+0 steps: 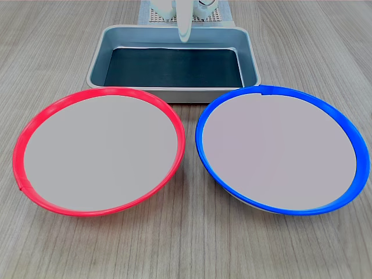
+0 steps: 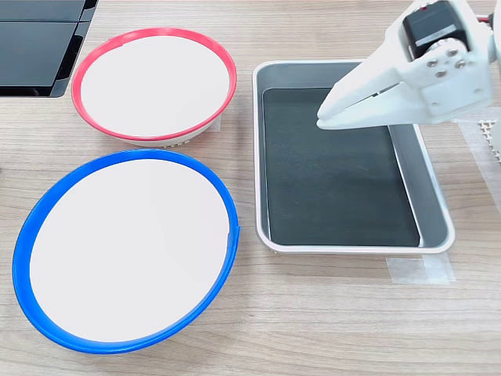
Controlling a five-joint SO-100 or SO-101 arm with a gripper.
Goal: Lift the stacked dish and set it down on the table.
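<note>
Open table (image 1: pixel 192 250) before both dishes

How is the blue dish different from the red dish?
The blue dish has a bright blue rim, and the red dish has a red one. In the first exterior view the blue dish sits on the right and the red dish on the left. In the second exterior view the red dish lies farther up the picture than the blue dish. Both are round, shallow, pale inside, empty, and sit apart on the table.

Low front view, overhead view; shared tray (image 1: pixel 174 93).
</note>
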